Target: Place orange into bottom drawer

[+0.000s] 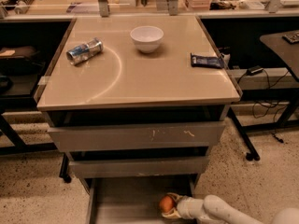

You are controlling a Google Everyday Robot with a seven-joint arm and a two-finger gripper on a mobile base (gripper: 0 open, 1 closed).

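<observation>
Over the open bottom drawer [128,199], near its right wall: gripper [169,209] pinching the orange [166,203] (placing step under way). Next move, judged: lower, then release into the drawer.
</observation>
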